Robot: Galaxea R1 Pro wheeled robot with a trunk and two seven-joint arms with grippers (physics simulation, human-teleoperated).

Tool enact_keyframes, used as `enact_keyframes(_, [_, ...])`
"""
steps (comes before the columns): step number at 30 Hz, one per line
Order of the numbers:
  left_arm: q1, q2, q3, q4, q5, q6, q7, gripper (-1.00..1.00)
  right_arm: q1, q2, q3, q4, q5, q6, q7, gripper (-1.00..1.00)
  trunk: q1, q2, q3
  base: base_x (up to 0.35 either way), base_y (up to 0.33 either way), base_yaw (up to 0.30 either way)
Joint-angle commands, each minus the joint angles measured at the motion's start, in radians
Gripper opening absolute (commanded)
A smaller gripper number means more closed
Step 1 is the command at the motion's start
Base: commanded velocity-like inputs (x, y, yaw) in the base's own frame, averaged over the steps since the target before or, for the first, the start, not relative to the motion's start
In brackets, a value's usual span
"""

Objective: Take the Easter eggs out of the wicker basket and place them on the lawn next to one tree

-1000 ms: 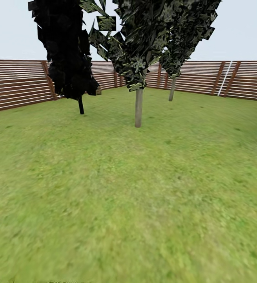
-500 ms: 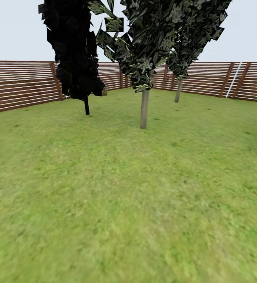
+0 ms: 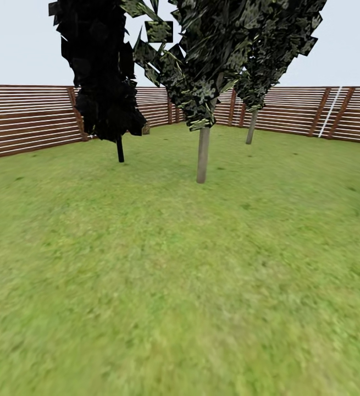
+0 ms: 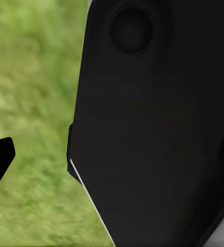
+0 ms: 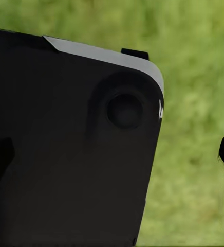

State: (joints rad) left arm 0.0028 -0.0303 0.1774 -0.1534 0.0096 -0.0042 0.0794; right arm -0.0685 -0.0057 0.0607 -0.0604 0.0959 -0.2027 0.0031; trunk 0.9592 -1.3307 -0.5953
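Green lawn (image 3: 180,286) lies open up to the tree (image 3: 203,154) and fence (image 3: 26,118).

- A brown slatted wooden fence (image 3: 26,118) runs across the far edge of the grass, bending at a corner behind the trees.
- Above the fence, the sky (image 3: 15,49) is pale, flat grey-blue.
- A narrow gap between two posts shows white in the fence toward its right end.
- Light is even, with faint shade on the ground in front of the fence.
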Motion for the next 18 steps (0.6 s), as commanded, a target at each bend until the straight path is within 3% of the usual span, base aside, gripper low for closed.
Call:
enact_keyframes(1, [0.000, -0.001, 0.004, -0.002, 0.001, 0.000, 0.002, 1.00, 0.000, 0.000, 0.005, 0.001, 0.004, -0.003, 0.000, 1.00, 0.001, 0.000, -0.001, 0.330, 0.000, 0.000])
enact_keyframes(5, [0.000, -0.001, 0.004, -0.001, 0.001, 0.000, 0.002, 1.00, 0.000, 0.000, 0.005, 0.002, 0.004, -0.003, 0.000, 1.00, 0.001, 0.000, -0.001, 0.330, 0.000, 0.036])
enact_keyframes(11, [0.000, -0.001, 0.004, -0.001, 0.001, 0.000, 0.002, 1.00, 0.000, 0.000, 0.005, 0.002, 0.004, -0.003, 0.000, 1.00, 0.001, 0.000, -0.001, 0.330, 0.000, 0.184])
enact_keyframes(18, [0.000, -0.001, 0.004, -0.001, 0.001, 0.000, 0.002, 1.00, 0.000, 0.000, 0.005, 0.002, 0.004, -0.003, 0.000, 1.00, 0.001, 0.000, -0.001, 0.330, 0.000, 0.024])
